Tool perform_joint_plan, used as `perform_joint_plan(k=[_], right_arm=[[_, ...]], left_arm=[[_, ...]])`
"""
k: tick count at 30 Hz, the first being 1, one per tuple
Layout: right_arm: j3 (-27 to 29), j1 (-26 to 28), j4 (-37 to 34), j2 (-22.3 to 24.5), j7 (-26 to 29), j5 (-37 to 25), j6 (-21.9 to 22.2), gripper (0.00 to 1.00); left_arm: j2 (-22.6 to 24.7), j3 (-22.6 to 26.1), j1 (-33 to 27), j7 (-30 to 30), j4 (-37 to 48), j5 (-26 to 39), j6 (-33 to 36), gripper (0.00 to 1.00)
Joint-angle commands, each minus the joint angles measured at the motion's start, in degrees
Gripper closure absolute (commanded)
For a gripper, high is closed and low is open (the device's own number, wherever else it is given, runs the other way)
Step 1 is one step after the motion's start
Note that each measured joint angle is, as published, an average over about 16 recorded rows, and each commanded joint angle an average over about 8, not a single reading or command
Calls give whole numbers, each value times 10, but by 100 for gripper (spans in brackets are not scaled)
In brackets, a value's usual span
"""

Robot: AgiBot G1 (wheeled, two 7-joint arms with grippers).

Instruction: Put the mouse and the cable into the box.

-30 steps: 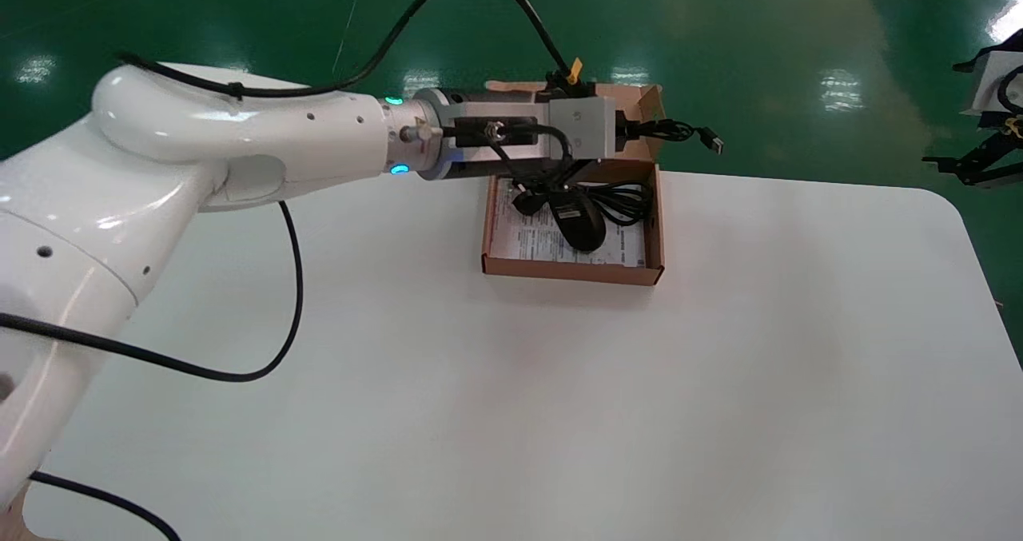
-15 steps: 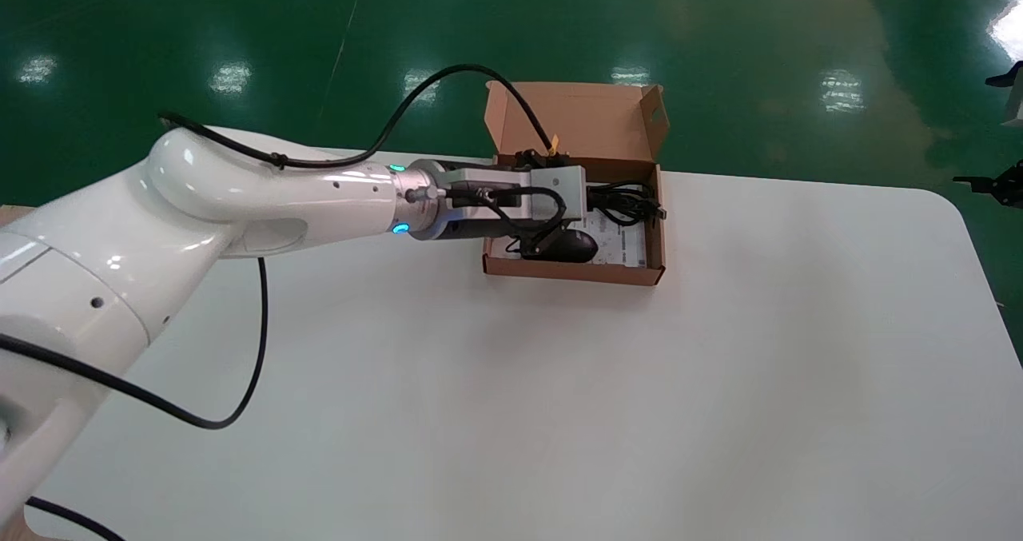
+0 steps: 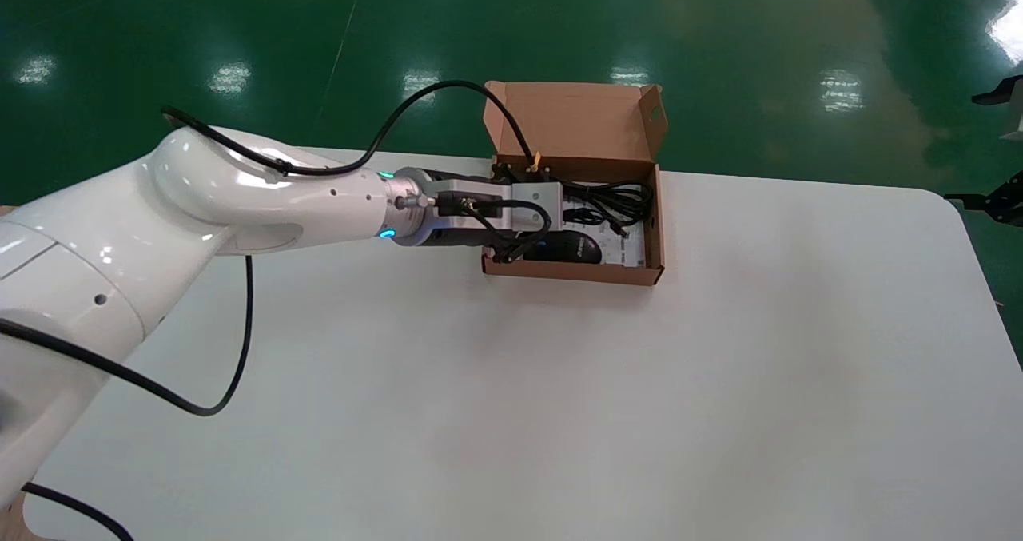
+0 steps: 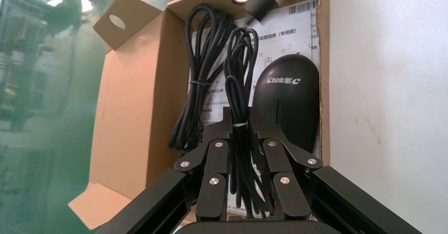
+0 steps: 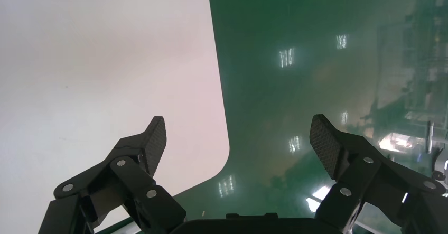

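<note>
Pinching cable [image 4: 240,59] in left gripper [image 4: 240,125] jaws inside cardboard box [image 4: 127,102] beside mouse [image 4: 288,96], with parked right gripper [image 5: 238,139] jaws spread.

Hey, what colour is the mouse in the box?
The mouse is black, with pale lettering on its back; the left wrist view shows it best.

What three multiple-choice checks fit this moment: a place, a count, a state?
1. Where is the mouse? A in the box; B on the floor; C in a gripper.
2. How many cable bundles are in view? A one; B two; C three.
3. The left gripper is: A open; B shut on the mouse; C shut on a cable bundle.
Answers: 1 A, cardboard walls surround it. 2 B, a loose bundle lies beside the held bundle. 3 C, its fingers pinch the held bundle. The right gripper hangs open past the table edge.
</note>
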Motion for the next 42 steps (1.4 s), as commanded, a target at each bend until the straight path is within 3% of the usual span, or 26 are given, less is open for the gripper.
perform_joint_plan(k=[1, 11, 42], right_arm=[[0, 0, 0, 0, 0, 0, 0, 0], [15, -27, 33, 6, 22, 23, -6, 0], [193, -339, 424, 82, 290, 293, -104, 0]], left_arm=[[0, 1, 0, 0, 1, 1, -1, 0], [-21, -31, 16, -13, -22, -13, 24, 0], [-243, -315, 200, -179, -258, -141, 255, 0]])
